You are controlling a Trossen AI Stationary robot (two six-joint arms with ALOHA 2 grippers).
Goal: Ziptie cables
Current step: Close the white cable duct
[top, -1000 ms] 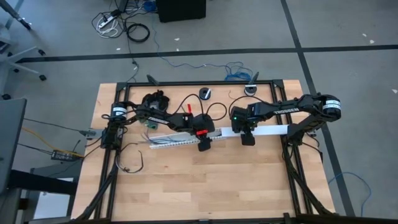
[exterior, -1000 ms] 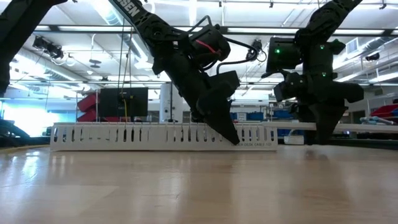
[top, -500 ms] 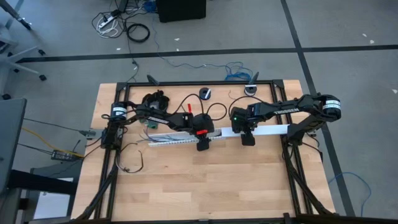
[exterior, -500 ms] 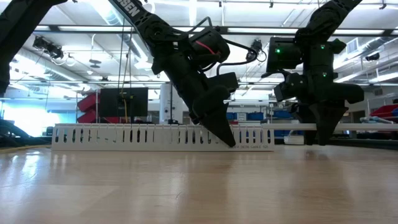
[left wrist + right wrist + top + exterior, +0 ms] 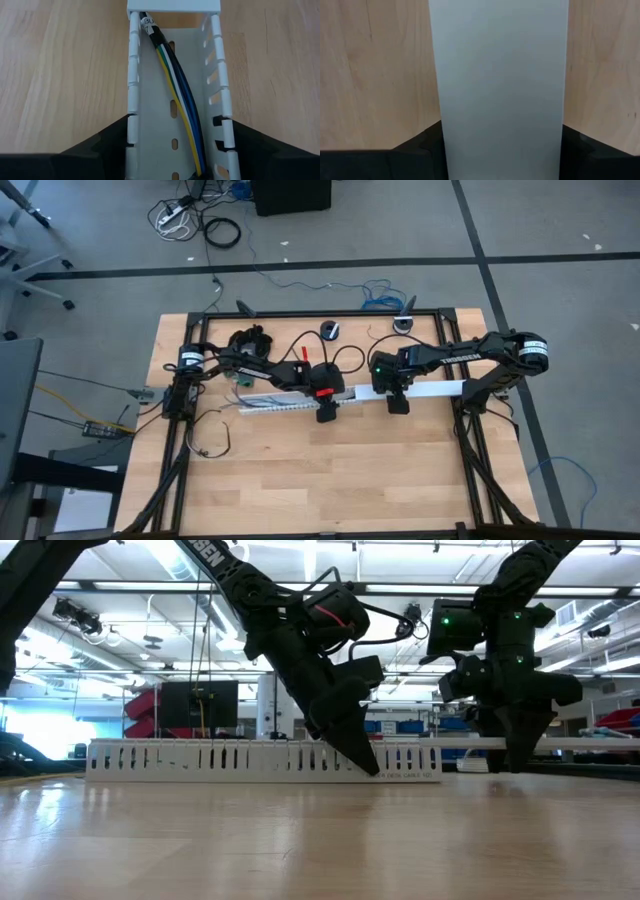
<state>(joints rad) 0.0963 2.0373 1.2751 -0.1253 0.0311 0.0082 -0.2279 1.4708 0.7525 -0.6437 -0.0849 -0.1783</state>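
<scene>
A long white duct (image 5: 290, 402) lies across the table's middle. It is slotted and open on top, and a plain white lid (image 5: 430, 390) runs on to the right from its right end. The cables (image 5: 175, 85), a bundle of black, blue, yellow, white and green wires, lie inside the duct and run under the lid's end. My left gripper (image 5: 327, 412) straddles the duct just left of the lid. My right gripper (image 5: 398, 404) straddles the lid alone. The left is shut on the duct, the right on the lid. My left gripper has the slotted duct between its two fingers, one on each side wall (image 5: 131, 122), just short of the lid's end. The fingers slant down from the left and lie across the duct, which rests on the table. My right gripper has the lid between its two fingers, one at each long edge (image 5: 441, 135). They come steeply from above, across the lid. The duct lies flat on the table.
Two small black round parts (image 5: 330, 330) (image 5: 403, 323) sit at the far edge, and a black clump (image 5: 250, 340) at the far left. A loose black wire (image 5: 212, 442) curls by the left rail. Bare wood (image 5: 330, 480) stretches toward the near edge.
The duct's open left end has swung a little toward the table's far edge. Both grippers have kept their place and their hold.
</scene>
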